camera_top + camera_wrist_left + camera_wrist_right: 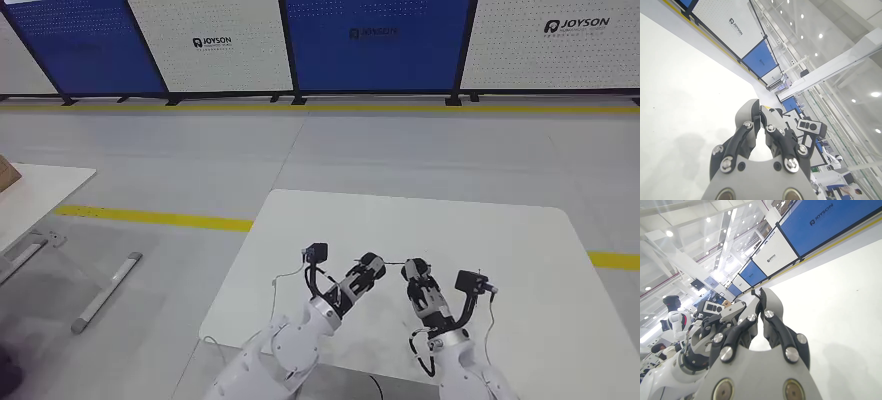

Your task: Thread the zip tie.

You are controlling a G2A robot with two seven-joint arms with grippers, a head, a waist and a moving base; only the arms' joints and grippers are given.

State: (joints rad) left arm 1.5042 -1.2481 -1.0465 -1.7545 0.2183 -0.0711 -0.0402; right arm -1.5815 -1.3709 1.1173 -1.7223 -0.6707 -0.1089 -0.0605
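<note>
Both arms hover over the near part of the white table (500,250), their tips almost meeting. The zip tie (394,263) shows as a thin dark line running between the two grippers. My left gripper (378,262) is shut, its black pads pressed together (760,108) with the tie's end seemingly pinched in them. My right gripper (410,267) is shut as well (760,294). A short black piece of the zip tie (753,292) sticks out past its tips, towards the left gripper's fingers (738,304).
The table reaches far back and to the right, with a rounded far corner (751,83). A second white table (40,190) stands off to the left. A metal bar (105,292) lies on the floor between them.
</note>
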